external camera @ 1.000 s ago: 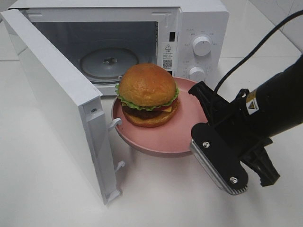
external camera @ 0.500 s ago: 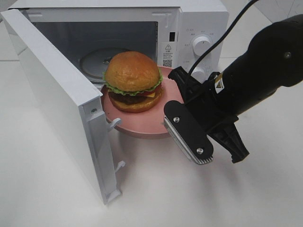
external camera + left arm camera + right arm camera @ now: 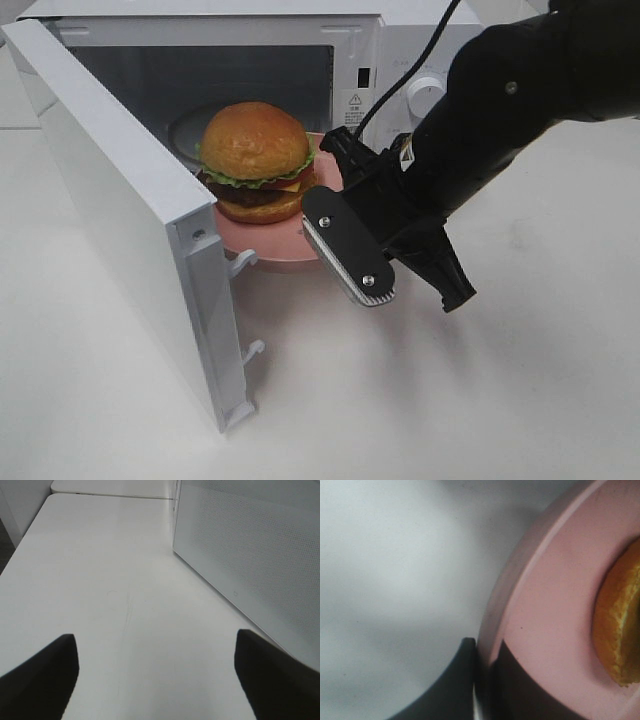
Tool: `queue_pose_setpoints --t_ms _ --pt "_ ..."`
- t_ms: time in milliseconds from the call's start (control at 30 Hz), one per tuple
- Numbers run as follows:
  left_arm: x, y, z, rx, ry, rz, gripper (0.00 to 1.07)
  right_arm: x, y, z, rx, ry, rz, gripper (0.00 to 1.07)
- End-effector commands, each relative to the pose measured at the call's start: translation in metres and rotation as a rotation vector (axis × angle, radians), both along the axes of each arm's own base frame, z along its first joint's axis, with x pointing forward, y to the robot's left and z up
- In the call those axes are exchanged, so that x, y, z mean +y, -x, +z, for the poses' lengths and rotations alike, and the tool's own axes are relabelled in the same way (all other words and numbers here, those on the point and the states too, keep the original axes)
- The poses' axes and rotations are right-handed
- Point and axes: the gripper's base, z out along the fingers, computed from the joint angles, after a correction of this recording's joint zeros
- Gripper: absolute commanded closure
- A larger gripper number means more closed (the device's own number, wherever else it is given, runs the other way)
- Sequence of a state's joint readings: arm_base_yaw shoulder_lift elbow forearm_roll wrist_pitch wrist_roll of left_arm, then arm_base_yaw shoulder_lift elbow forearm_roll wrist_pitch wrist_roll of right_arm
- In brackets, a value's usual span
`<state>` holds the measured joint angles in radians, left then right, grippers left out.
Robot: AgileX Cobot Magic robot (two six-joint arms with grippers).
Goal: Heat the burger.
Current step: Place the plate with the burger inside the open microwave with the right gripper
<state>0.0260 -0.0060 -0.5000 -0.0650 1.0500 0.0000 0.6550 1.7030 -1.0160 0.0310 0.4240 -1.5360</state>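
Pinching the rim of the pink plate (image 3: pixel 545 605), the right gripper (image 3: pixel 479 652) has its dark fingers (image 3: pixel 520 690) closed on it, one against the outer wall and one on the inner face. Behind them the black right arm (image 3: pixel 500 110) slants down from the upper right of the high view, its wrist turned so one flat side of the gripper faces the camera, a cable trailing up behind it.

The burger (image 3: pixel 255 160) stands upright on the plate, domed bun on top, lettuce, patty and red layer stacked straight below it, so its axis runs vertically. It sits at the mouth of the microwave (image 3: pixel 400 60), in front of the dark cavity. The plate holds only the burger, on the side away from the gripper, and casts a shadow on the white table (image 3: pixel 500 400) below.

The microwave door (image 3: pixel 120 220) is swung wide to the left.

The left gripper (image 3: pixel 155 675) hangs over the table just beside the door's dotted outer face, its two dark fingertips (image 3: pixel 45 675) wide apart with nothing between them.
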Motion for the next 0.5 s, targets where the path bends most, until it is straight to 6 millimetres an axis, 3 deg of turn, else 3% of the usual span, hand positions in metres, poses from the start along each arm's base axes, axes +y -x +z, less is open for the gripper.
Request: queue_pose_setpoints --t_ms 33,500 --pt "-0.001 0.003 0.001 -0.037 0.007 -0.009 0.29 0.008 -0.009 0.010 -0.042 -0.037 -0.002 1.07" --pt "-0.001 0.003 0.001 -0.037 0.007 -0.009 0.29 0.033 -0.038 0.006 -0.001 -0.035 -0.012 1.07"
